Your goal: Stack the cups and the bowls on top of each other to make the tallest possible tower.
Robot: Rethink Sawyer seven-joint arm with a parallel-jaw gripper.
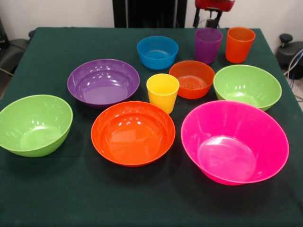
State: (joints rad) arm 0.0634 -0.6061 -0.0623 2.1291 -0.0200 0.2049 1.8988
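All cups and bowls stand apart and upright on the green cloth; nothing is nested, so no tower shows. The huge pink bowl (234, 142) is front right and the large orange bowl (133, 133) front centre. One green bowl (34, 124) is front left, the other (247, 86) at the right. The purple bowl (103, 82) is left of centre. The small blue bowl (157, 52) and small orange bowl (191, 79) are further back. The yellow cup (163, 92) stands in the middle; the purple cup (208, 45) and orange cup (239, 44) are at the back right. The gripper (214, 20) hangs at the top edge, behind the purple cup.
The green tablecloth (57, 47) covers the whole table. The robot's black pedestal (149, 13) stands behind the far edge. Dark equipment and cables (289, 52) sit off the table's right side.
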